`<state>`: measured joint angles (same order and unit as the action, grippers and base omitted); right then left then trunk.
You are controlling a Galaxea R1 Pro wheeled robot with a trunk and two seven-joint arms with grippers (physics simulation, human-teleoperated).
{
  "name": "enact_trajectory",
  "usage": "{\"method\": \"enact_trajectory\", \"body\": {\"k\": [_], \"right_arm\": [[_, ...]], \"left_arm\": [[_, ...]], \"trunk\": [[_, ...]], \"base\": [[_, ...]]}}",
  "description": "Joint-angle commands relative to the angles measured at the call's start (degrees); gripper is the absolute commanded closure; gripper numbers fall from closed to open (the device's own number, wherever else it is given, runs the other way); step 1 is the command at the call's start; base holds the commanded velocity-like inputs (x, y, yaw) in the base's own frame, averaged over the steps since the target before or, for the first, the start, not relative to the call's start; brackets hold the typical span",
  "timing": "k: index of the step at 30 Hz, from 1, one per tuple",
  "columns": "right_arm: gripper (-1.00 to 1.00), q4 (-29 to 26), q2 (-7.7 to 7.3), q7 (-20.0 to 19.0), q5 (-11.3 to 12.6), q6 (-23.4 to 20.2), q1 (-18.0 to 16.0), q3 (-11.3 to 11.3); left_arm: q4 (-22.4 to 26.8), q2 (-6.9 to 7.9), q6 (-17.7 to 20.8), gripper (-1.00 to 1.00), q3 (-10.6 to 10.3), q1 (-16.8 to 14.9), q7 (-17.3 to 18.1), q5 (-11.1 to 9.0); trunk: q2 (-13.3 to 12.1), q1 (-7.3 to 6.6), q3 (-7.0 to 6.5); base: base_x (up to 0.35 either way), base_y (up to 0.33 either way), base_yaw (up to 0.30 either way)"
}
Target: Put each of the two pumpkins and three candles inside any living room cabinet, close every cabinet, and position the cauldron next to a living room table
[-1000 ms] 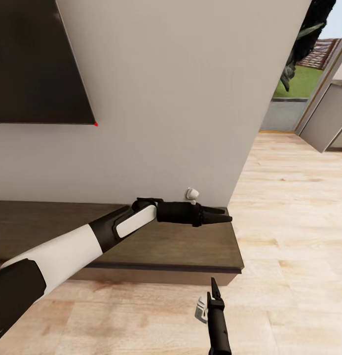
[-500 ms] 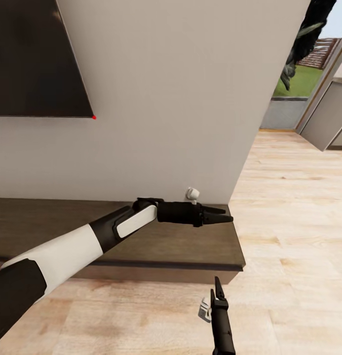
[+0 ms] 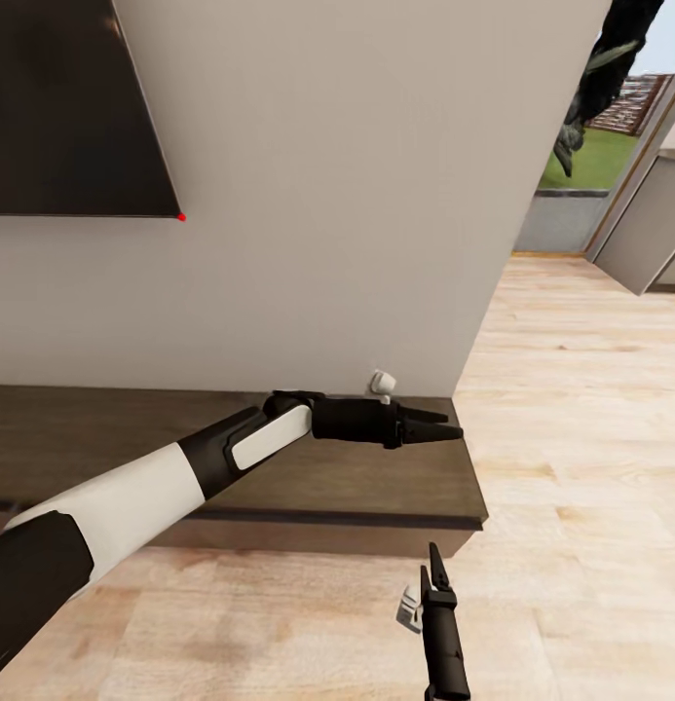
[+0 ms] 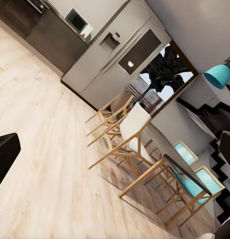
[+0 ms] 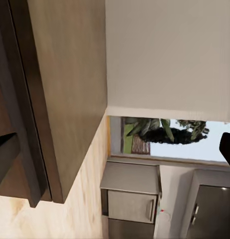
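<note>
Robot standing at the right end of the low cabinet (image 3: 230,458), both arms free.

The cabinet is a long, low box of dark brown wood grain, flat against the white wall (image 3: 356,195) under the black TV (image 3: 64,107); its fronts are smooth and have no handles, so I judge a drawer must be caught by its edge or by the thin dark gap under the top (stiff, heavy, probably sliding slowly). The left gripper (image 3: 444,428) hovers over the cabinet's right end with fingers wide apart, holding nothing. The right gripper (image 3: 437,574) points up over the pale plank floor (image 3: 571,438), also wide open and empty. Beyond the wall the left wrist view finds wooden chairs (image 4: 126,130).
</note>
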<state>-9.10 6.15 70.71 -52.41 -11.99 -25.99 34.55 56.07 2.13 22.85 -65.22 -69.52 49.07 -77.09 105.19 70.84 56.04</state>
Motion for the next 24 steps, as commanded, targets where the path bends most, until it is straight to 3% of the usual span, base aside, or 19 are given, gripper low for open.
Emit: {"method": "enact_trajectory", "body": {"k": [1,10,20,24], "right_arm": [[-1.0,0.0,0.0,0.0,0.0,0.0,0.0,0.0],[-1.0,-0.1,-0.13,0.1,0.1,0.0,-0.1,-0.1],[-1.0,-0.1,-2.37,-0.2,0.1,2.8,-1.3,-0.2],[-1.0,-0.1,-4.14,-0.3,0.0,4.0,-2.7,-0.2]], "left_arm": [[0.0,-0.01,0.0,-1.0,0.0,0.0,0.0,0.0],[0.0,-0.06,0.0,-1.0,0.0,0.0,0.0,0.0],[-0.1,-0.24,0.0,-1.0,0.0,0.0,0.0,0.0],[-0.2,-0.82,0.0,-1.0,0.0,0.0,0.0,0.0]], "trunk": [[0.4,0.23,0.18],[4.0,2.2,1.8],[8.0,4.4,3.6],[9.6,5.28,4.31]], "base": [[0.0,0.0,0.0],[0.0,0.0,0.0],[0.0,0.0,0.0],[0.0,0.0,0.0]]}}
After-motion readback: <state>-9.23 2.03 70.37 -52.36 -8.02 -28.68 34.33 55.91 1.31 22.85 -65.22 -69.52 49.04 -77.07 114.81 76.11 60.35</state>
